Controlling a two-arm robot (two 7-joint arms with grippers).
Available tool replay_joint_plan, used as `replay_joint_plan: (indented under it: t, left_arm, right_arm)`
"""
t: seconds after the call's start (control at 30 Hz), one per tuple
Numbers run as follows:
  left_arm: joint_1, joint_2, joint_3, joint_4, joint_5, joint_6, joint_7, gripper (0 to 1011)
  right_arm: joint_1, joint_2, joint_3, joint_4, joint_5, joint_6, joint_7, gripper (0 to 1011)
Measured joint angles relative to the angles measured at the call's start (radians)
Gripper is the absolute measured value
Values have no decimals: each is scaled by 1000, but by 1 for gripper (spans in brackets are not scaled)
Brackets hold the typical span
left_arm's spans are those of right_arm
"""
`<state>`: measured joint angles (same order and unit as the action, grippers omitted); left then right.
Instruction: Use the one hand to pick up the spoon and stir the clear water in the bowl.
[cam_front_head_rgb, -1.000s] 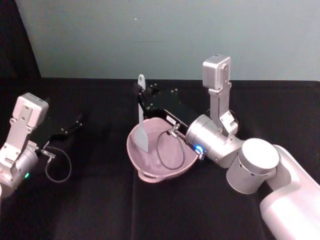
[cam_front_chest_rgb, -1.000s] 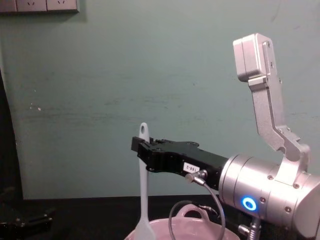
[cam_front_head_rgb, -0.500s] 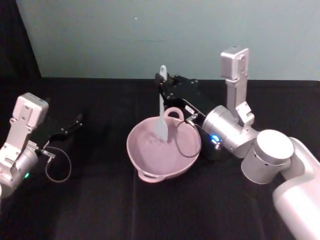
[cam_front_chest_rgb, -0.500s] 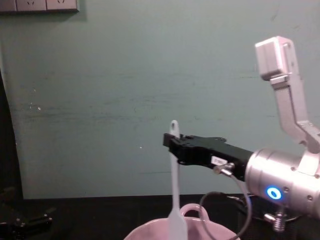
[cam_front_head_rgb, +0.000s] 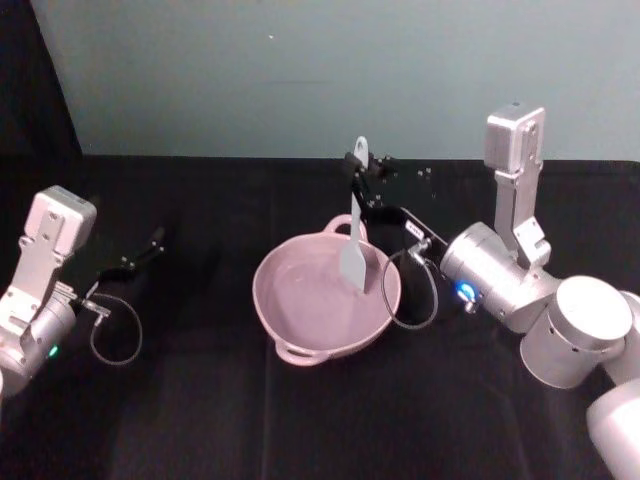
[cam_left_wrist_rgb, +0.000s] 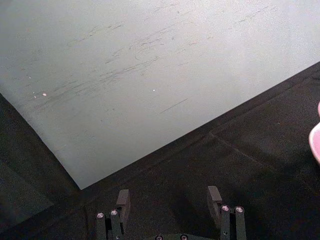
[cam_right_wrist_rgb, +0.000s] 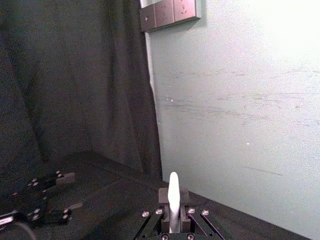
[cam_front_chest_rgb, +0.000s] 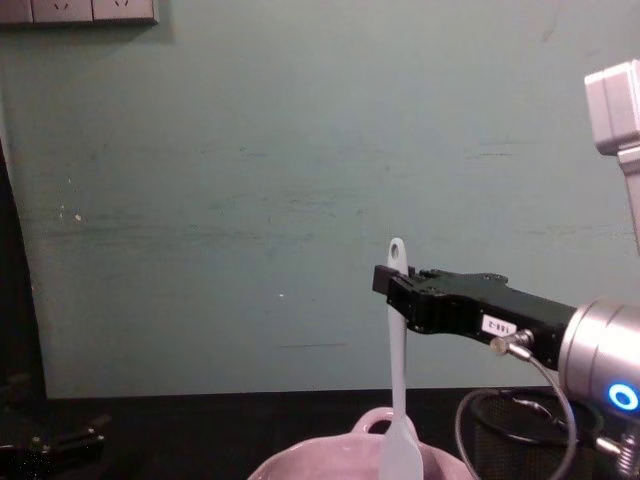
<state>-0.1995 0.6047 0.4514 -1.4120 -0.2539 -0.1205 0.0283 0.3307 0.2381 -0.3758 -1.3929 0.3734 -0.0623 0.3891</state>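
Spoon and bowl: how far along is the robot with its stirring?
Done: the right hand is shut on the spoon. In hand: the blade dips into the bowl, having swept from its left side to its right. Left: more stirring, though how much cannot be told. The left hand sits open, idle, far left.

The bowl (cam_front_head_rgb: 266, 305) is a plain pale pink, and the clear water (cam_front_head_rgb: 315, 300) in it is colourless, so the pink shows through. The spoon (cam_front_head_rgb: 354, 225) is white, its blade a greyer, translucent tone. The right pincer (cam_front_head_rgb: 357, 178) is black with a small white label. Its arm (cam_front_head_rgb: 500, 285) is silver with a glowing blue ring (cam_front_head_rgb: 466, 292). The left pincer (cam_front_head_rgb: 155, 240) is also black, on a silver-white arm (cam_front_head_rgb: 45, 270) with a small green light (cam_front_head_rgb: 52, 350). The counter (cam_front_head_rgb: 200, 420) is black. The wall (cam_front_head_rgb: 300, 80) is pale teal with faint scratches.
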Motion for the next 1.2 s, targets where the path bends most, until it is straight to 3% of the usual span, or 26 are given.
replay_joint_plan:
  t: [0.23,0.47,0.83,1.2]
  left_arm:
    - [0,0,0,0,0,0,0,1011]
    - [0,0,0,0,0,0,0,1011]
    - [0,0,0,0,0,0,0,1011]
    - [0,0,0,0,0,0,0,1011]
  right_arm:
    - [-47,14,-11,-54,7,6,10,114]
    - [-56,1,-44,-66,6,8,21,114]
    - [15,-63,-96,9,-11,1,29,114]
    - [89,-93,-87,106,-21,-7,21,114]
